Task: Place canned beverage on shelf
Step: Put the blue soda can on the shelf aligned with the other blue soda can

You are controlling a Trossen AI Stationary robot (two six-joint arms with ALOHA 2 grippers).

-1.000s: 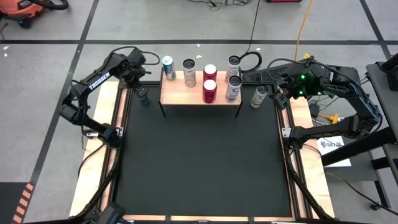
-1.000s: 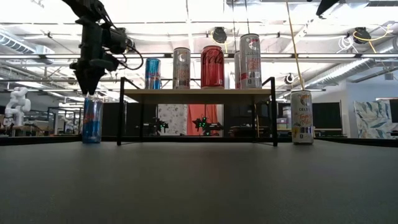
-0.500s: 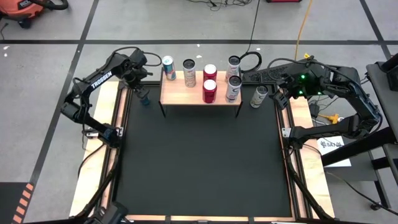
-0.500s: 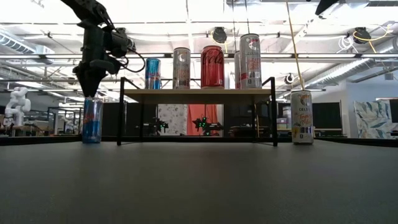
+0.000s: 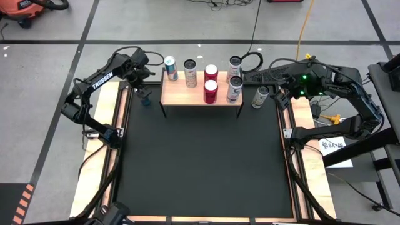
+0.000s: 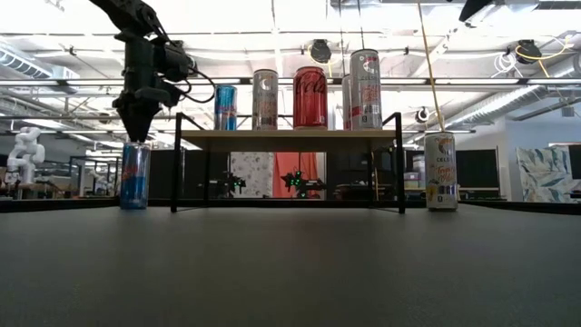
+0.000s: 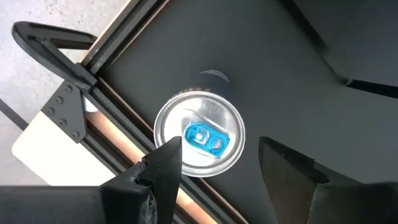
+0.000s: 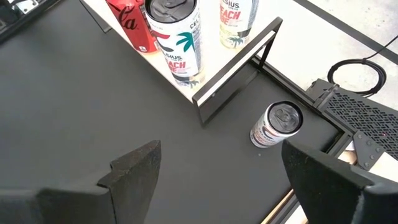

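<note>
A blue can [image 5: 145, 98] stands upright on the black table mat, just left of the shelf [image 5: 187, 95], a light-wood board on black legs. My left gripper [image 6: 134, 136] hangs open right above the can [image 6: 134, 177]. In the left wrist view its fingers [image 7: 166, 155] stand on either side of the silver can top [image 7: 199, 143], and I see no touch. Several cans stand on the shelf [image 6: 290, 139]. A white can [image 5: 260, 97] stands on the mat right of the shelf. My right gripper [image 5: 282, 95] is open and empty beside it.
The shelf holds a teal can [image 5: 170, 67], a grey can [image 5: 190, 72], two red cans [image 5: 210, 91] and two white cans [image 5: 234, 89]. The white can also shows in the right wrist view [image 8: 277, 124]. Wooden strips edge the mat [image 5: 200, 162].
My left gripper has shifted a little toward the table's right edge, coming over the blue can's top. The teal can on the shelf has shifted slightly right; the other cans have kept still.
</note>
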